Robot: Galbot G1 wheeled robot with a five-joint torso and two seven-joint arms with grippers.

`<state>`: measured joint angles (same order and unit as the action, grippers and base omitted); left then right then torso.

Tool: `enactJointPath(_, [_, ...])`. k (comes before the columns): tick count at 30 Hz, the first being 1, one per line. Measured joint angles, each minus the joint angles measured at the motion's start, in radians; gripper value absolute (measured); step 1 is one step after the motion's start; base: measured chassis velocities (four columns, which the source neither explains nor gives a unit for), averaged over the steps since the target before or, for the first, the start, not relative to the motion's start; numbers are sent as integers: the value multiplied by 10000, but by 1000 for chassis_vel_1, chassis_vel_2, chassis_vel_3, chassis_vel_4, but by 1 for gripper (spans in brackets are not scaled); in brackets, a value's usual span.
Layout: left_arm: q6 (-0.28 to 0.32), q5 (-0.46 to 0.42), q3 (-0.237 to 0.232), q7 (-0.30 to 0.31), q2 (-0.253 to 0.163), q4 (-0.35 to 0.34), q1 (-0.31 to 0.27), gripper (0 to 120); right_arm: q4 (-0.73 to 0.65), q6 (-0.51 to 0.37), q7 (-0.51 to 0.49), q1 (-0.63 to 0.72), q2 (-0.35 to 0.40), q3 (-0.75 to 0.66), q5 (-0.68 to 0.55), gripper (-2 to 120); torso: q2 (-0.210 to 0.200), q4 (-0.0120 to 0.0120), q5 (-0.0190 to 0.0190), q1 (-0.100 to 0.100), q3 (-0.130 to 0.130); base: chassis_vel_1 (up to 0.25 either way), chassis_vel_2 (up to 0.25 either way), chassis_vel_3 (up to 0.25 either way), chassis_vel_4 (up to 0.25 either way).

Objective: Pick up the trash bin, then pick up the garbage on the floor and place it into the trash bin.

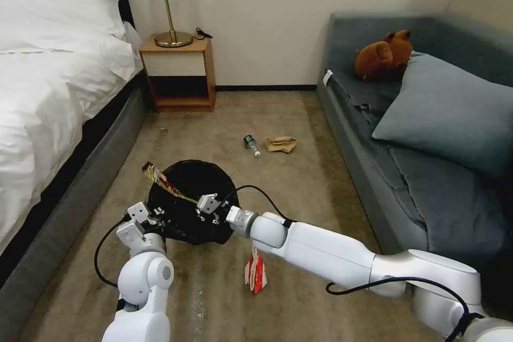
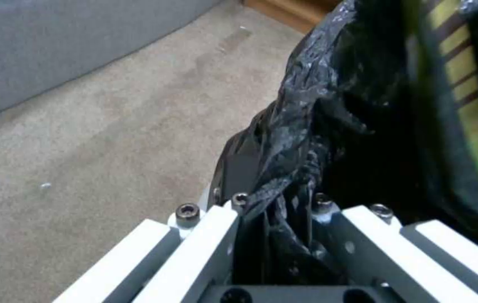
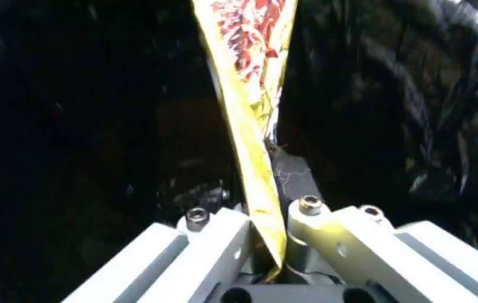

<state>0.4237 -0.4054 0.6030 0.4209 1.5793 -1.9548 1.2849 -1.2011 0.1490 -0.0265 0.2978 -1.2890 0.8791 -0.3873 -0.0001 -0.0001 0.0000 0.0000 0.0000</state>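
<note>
Left gripper (image 1: 151,215) clamped on bag-lined rim of trash bin (image 1: 192,208), 8 o'clock side. Right gripper (image 1: 200,204) over bin mouth, pinching yellow wrapper (image 1: 160,179). Red-white packet (image 1: 255,272) on carpet (image 1: 299,181) at bin's 5 o'clock; bottle (image 1: 251,145) and tan paper (image 1: 281,144) at 1 o'clock.

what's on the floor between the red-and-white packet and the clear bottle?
Head view: the trash bin, held by the left gripper, with the right gripper holding the yellow snack wrapper over it; beyond it, bare carpet up to the bottle.

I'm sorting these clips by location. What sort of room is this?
Probably a hotel-style bedroom: a bed with white linen, a nightstand with a lamp, and a grey sofa on carpet.
</note>
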Motion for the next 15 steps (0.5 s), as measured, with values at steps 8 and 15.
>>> enactJointPath(8, [0,214,-208,4,35,-26,14,2,460,-5,23,-697,-42,778,-97,0,0,1,0,0,0,0,0,0,0])
enactJointPath(15, [-74,272,-239,4,70,97,10,2,722,-30,-23,-833,-228,987,-155,0,0,1,0,0,0,0,0,0,0])
